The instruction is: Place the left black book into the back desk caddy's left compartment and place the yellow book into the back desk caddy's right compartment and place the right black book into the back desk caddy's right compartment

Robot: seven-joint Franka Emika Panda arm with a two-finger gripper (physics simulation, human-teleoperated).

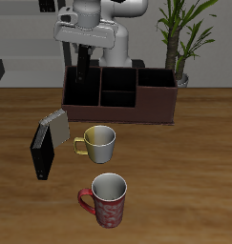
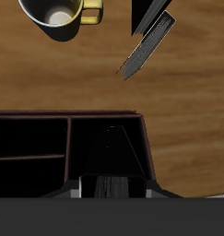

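Black book (image 1: 82,65) hangs upright, clamped between the narrow jaws of the gripper (image 1: 82,48), its lower end dipping into an end compartment of the desk caddy (image 1: 137,103) directly beneath. Well forward of the jaws, another black book (image 1: 43,150) stands on the table (image 1: 184,181), near a yellow-handled mug (image 1: 98,143) and a red mug (image 1: 109,199).

Wooden table (image 1: 184,181); dark desk caddy (image 1: 156,100) at back, black book (image 1: 43,151), yellow-handled mug (image 1: 98,143), red mug (image 1: 110,198)
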